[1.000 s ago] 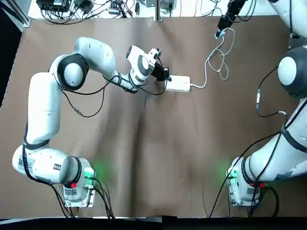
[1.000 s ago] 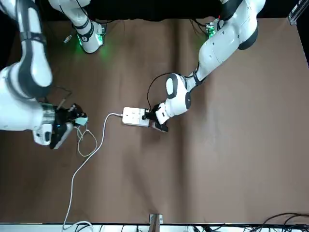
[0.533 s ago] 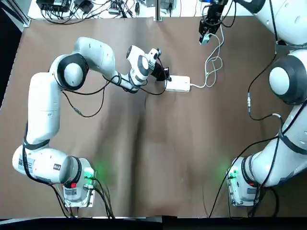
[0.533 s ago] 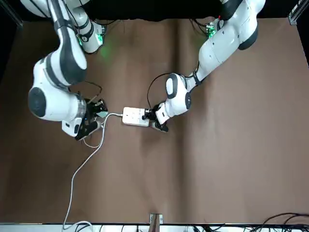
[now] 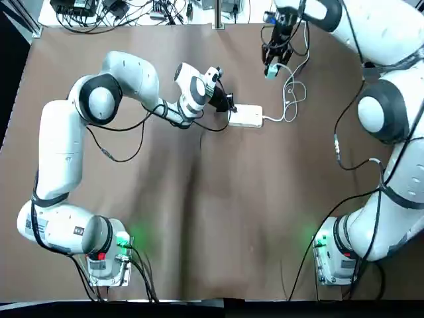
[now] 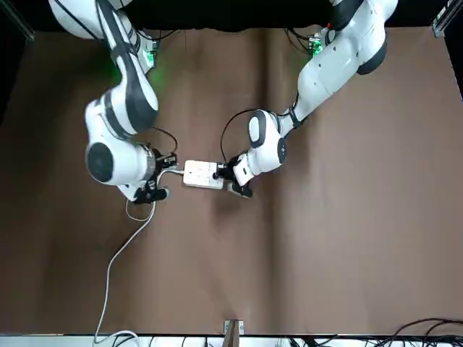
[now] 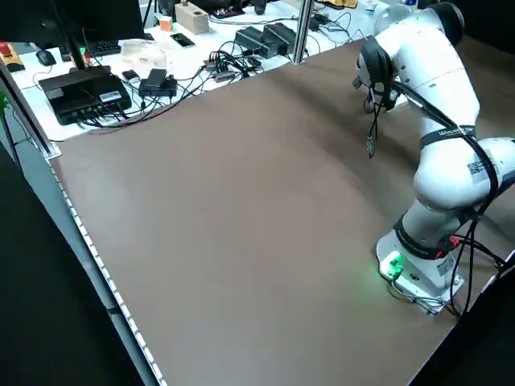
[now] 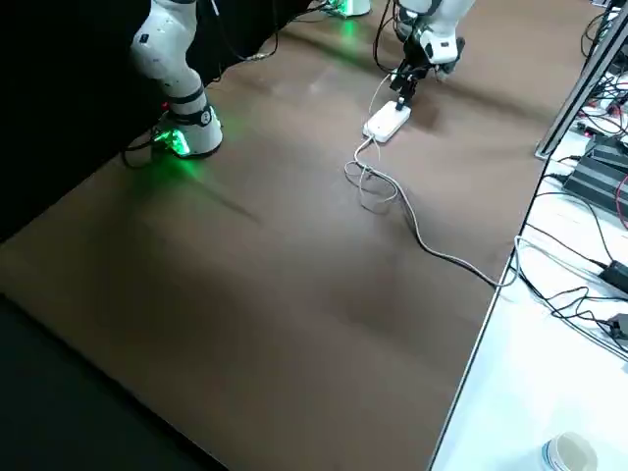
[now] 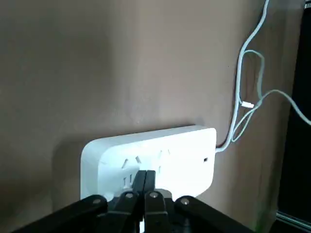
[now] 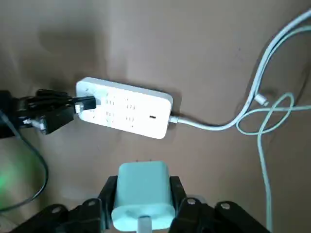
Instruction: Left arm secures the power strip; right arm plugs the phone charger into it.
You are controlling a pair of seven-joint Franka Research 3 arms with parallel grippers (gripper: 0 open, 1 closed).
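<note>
Left claw [image 5: 227, 105] is pressing its closed fingertips [image 9: 146, 180] down on the end of the power strip [image 5: 246, 116], which is lying flat on the brown table [image 5: 218, 212], cord [image 8: 432, 250] running off the other end. Right claw [image 5: 271, 66] is hovering above the table near the strip, fingers clamped on the teal phone charger [image 10: 142, 194], apart from the strip, thin cable [image 10: 265, 116] looped beside it.
</note>
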